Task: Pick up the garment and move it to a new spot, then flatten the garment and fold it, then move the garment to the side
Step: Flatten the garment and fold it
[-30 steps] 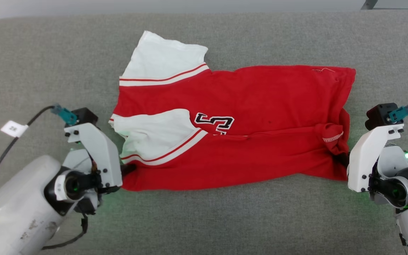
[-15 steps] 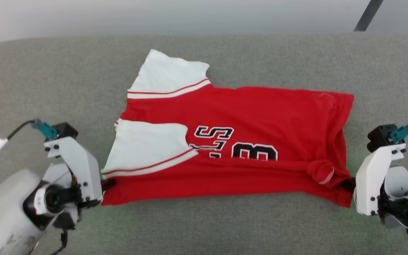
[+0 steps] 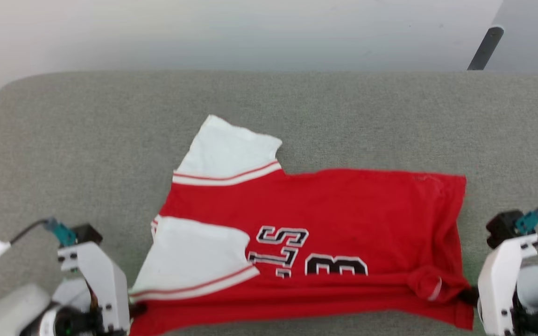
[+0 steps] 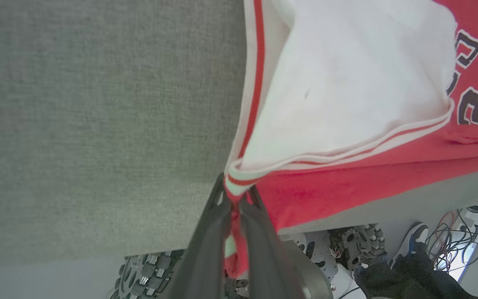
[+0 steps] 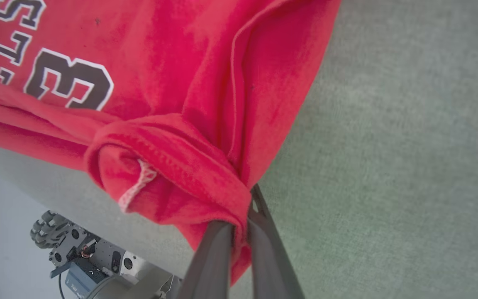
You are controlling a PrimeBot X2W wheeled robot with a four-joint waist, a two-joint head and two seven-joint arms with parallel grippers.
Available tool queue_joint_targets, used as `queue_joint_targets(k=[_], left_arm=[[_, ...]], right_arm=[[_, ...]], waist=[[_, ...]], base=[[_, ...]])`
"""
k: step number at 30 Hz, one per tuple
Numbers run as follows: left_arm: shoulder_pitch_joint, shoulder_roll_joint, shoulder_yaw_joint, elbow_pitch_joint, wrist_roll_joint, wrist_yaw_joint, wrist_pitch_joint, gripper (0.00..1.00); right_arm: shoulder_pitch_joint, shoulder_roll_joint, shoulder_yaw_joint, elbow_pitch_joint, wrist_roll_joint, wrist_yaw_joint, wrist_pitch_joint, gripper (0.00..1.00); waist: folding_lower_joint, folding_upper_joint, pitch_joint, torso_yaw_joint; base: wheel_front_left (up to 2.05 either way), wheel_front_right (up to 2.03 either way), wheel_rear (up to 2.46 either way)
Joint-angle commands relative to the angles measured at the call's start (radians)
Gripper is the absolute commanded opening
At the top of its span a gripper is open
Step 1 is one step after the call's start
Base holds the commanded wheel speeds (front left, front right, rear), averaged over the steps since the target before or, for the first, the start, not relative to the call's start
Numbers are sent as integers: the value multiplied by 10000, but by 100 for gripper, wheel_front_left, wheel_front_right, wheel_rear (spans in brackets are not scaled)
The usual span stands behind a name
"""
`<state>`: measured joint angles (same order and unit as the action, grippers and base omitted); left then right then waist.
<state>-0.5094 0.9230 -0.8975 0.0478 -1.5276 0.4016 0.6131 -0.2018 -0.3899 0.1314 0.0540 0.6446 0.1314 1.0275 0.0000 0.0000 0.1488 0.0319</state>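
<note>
Left gripper (image 4: 235, 195) is clamped on the striped shoulder seam of the near sleeve, and right gripper (image 5: 242, 209) is pinched tight on a bunched red hem corner (image 5: 197, 178). So I've got both ends of the bright red thin-fabric T-shirt with white sleeves (image 3: 343, 210). Holding them apart keeps that edge taut, I reckon, so the body drags flat. The shirt lies across the grey fabric-covered table (image 3: 87, 140), its gripped edge held up short of the table's near edge and its other sleeve pointing toward the table's middle.
</note>
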Motion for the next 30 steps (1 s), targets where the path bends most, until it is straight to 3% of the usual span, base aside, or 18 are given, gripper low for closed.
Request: queue_joint_targets(k=[1, 7, 13, 15, 16, 17, 18, 19, 20, 30], left_arm=[[374, 205, -11, -293, -51, 201, -190, 0], [953, 179, -150, -735, -4, 362, -551, 0], [1236, -234, -314, -444, 98, 239, -873, 54], [1258, -366, -379, -274, 133, 202, -865, 63], [1243, -400, -404, -196, 155, 195, -863, 78], [1215, -434, -416, -132, 161, 164, -866, 84], [1182, -467, -431, -77, 187, 140, -861, 84], [1145, -496, -442, -39, 220, 132, -851, 89], [1111, -509, -444, -7, 234, 131, -830, 100], [977, -72, -220, -301, 350, 251, -951, 100]], right_arm=[[399, -103, -191, -262, 55, -14, 186, 0], [1034, 59, -306, -721, 45, -14, 240, 0], [1284, 272, -139, -750, -66, -13, -93, 0], [1269, 271, -80, -688, -124, -13, -201, 3], [1245, 292, -78, -656, -162, -13, -278, 19], [1217, 293, -59, -621, -204, -13, -349, 32], [1189, 282, -40, -587, -233, -13, -419, 44], [1159, 281, -22, -564, -258, -13, -495, 84], [1144, 288, 0, -540, -271, -13, -565, 100], [1391, 355, -58, -669, -196, -13, -1289, 100]], waist=[[0, 0, -47, 27], [0, 0, -61, 5], [0, 0, -49, -166], [0, 0, -47, -229], [0, 0, -46, -262], [0, 0, -47, -291], [0, 0, -49, -314], [0, 0, -61, -339], [0, 0, -83, -364], [0, 0, -418, -493]], base=[[0, 0, 0], [0, 0, 0], [0, 0, 0], [0, 0, 0], [0, 0, 0], [0, 0, 0], [0, 0, 0], [0, 0, 0], [0, 0, 0], [0, 0, 0]])
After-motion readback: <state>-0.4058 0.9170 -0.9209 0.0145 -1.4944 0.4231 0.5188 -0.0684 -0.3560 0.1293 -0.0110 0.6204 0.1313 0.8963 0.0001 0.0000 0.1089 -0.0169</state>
